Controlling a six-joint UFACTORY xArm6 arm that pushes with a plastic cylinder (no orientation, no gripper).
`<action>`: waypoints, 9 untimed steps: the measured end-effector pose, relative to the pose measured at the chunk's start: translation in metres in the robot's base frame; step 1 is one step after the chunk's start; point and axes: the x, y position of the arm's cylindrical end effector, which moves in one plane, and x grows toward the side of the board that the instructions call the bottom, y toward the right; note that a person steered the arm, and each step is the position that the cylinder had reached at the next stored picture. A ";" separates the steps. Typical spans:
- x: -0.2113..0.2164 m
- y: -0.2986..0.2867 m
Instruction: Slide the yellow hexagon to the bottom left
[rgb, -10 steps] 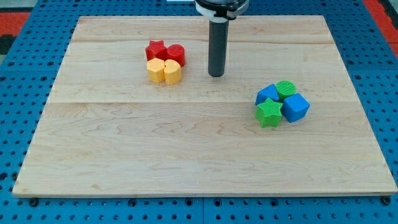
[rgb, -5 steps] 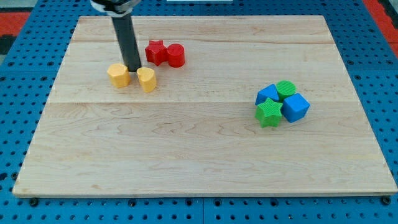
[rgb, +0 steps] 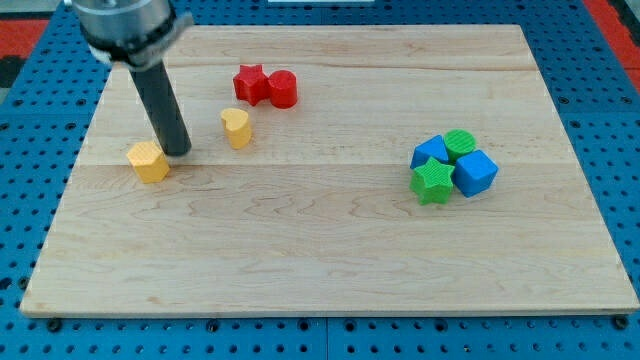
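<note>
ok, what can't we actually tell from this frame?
- Camera view: whether my tool tip touches the yellow hexagon block; the contact side is hidden.
- The arm above the dark rod is cut off by the view's top edge.
- The green round block: its lower part is hidden by the blue blocks.

Pretty bright, even lighting overall, looks like diffuse overhead light since the shadows are tiny and soft. The wooden board (rgb: 330, 230) has no harsh glare, just a mild pale sheen across the grain. The blocks are sharp, like the yellow hexagon (rgb: 149, 161) just left of my tip (rgb: 179, 152). Only real softness is up the rod (rgb: 160, 100), where the collar near the view's top looks motion-blurred. No obvious edge distortion.
</note>
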 end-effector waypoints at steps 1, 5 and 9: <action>0.012 -0.044; 0.020 -0.072; 0.048 -0.074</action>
